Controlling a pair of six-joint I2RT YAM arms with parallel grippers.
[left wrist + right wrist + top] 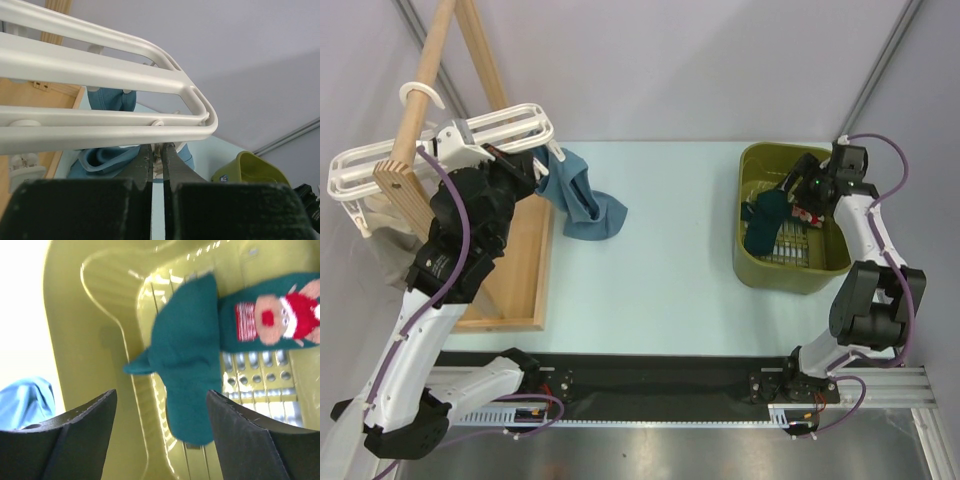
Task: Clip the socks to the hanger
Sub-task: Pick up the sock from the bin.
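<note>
The white hanger point(440, 145) hangs at the far left on a wooden pole. A steel-blue sock point(582, 203) droops from its right end onto the table. My left gripper point(532, 166) is shut on a small white clip point(157, 161) under the hanger's bars point(100, 60), right beside the blue sock point(107, 156). At the far right, my right gripper point(802, 192) hovers open over a green basket point(798, 275). Below its spread jaws point(161, 395) lie a plain teal sock point(187, 355) and a teal sock with a red-and-white motif point(280, 315); neither is touched.
A wooden A-frame rack point(510, 300) stands at the left with its pole point(425, 90) carrying the hanger's hook. A beige cloth point(385, 255) lies behind the left arm. The basket's wall point(85, 315) rises close to the right gripper's left finger.
</note>
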